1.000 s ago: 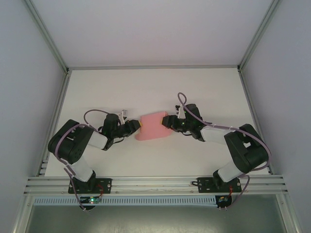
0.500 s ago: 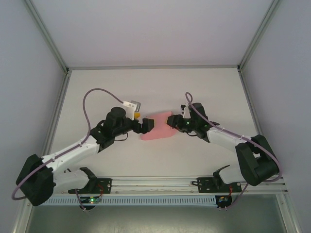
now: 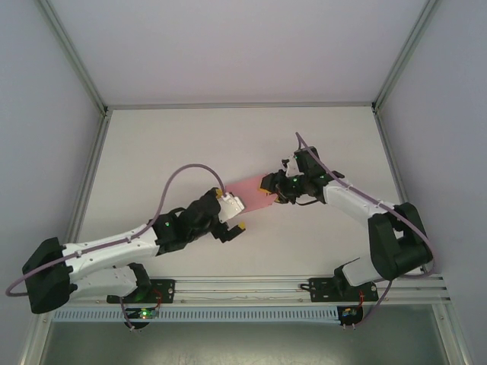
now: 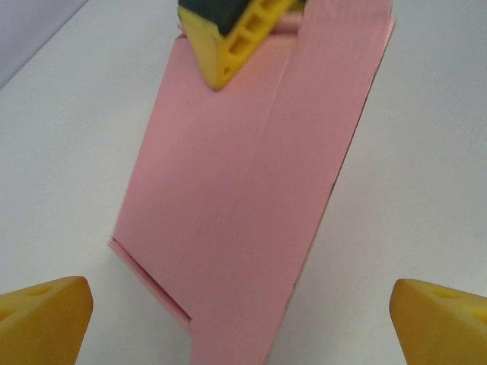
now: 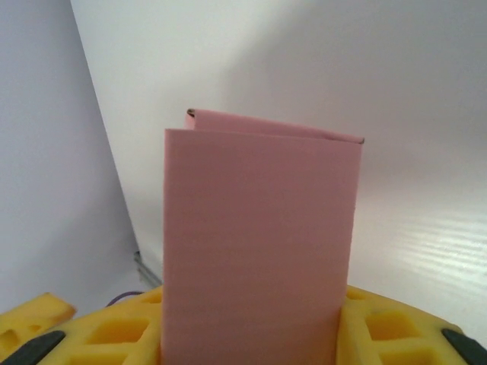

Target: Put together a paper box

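The right pincer (image 3: 267, 185) pinches one end of the paper box (image 3: 249, 195), an opened-up pink sleeve that reaches out from its fingertips toward the left pincer (image 3: 230, 211). The left pincer is spread wide. Its yellow fingertips (image 4: 46, 315) stand well apart and hold nothing, with the box's free end between them over the white table (image 3: 167, 152).

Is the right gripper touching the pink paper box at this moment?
Touching. In the right wrist view the paper box sits between the yellow fingers of the right gripper, with no gap on either side.
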